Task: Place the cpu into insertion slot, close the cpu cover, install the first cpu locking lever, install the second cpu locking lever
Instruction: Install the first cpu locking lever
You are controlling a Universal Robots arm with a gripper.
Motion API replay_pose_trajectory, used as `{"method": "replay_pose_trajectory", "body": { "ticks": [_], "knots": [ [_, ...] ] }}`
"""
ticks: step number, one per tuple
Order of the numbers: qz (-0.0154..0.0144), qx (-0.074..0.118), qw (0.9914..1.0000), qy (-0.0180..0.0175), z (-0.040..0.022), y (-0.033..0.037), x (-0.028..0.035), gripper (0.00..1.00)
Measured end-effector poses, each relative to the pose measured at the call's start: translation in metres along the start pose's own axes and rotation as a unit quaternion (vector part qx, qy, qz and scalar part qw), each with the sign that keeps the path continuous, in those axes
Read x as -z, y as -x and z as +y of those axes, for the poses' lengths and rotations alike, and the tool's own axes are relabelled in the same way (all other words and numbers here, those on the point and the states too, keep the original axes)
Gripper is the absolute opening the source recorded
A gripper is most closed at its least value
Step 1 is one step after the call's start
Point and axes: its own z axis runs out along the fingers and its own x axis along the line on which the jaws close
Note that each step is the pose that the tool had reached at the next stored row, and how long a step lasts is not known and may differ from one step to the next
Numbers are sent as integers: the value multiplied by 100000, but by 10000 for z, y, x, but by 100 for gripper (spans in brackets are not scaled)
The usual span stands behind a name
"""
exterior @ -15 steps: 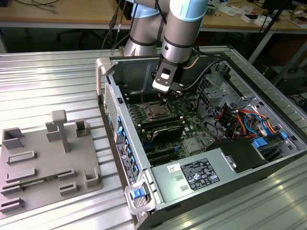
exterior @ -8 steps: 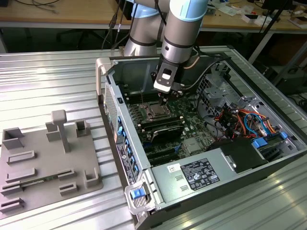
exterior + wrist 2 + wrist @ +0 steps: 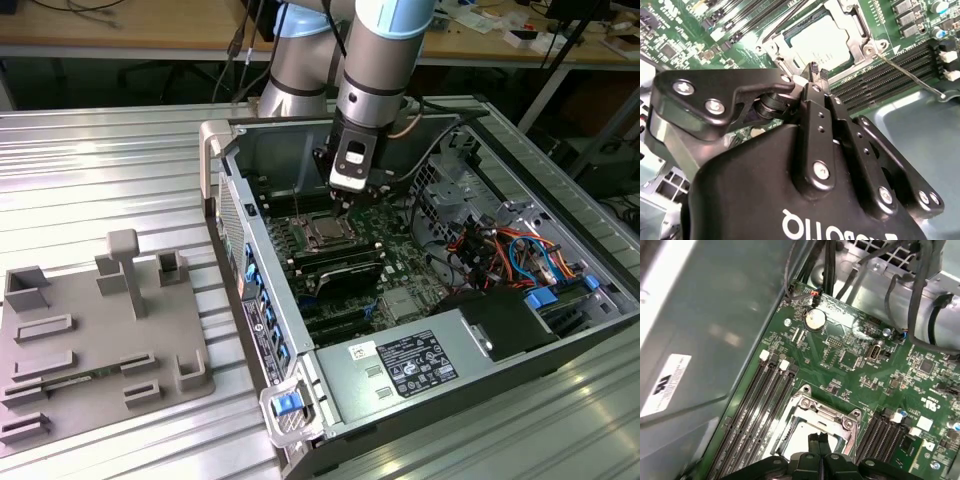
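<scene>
Shut tip to tip, the claw (image 3: 815, 71) grips nothing that can be seen. It hangs just above the far edge of the cpu cover (image 3: 852, 22); whether the tips touch the metal cannot be told.

1. The cpu (image 3: 822, 42) lies seated in the insertion slot (image 3: 792, 31), silvery top upward. This step is judged complete.
2. The cpu cover appears to lie flat around the cpu, its cut-out framing the chip. This step is judged complete or nearly so.
3. One thin wire locking lever (image 3: 910, 75) runs out from a corner of the socket and slants across the memory slots (image 3: 760, 400). It looks unlatched.
4. The other lever cannot be made out, so both lever steps are judged outstanding.

The socket sits near the middle of the green circuit board (image 3: 850, 365), between two banks of memory slots. The board lies inside the open computer case (image 3: 250, 230), which rests on the ribbed metal desk (image 3: 100, 170). A grey fixture tray (image 3: 100, 340) lies on the desk, beside the case at the exterior view's left.
</scene>
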Motion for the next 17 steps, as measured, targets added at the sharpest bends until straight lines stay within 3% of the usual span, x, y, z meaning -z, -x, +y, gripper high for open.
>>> {"method": "replay_pose_trajectory", "body": {
  "ticks": [3,6,10,17],
  "knots": [
    [16,531,99999,17,3,3,85,11],
    [1,1743,99985,37,5,5,120,11],
    [187,6890,99762,229,-2,1,123,11],
    [255,8289,99655,292,-124,-52,129,11]
  ]
}}
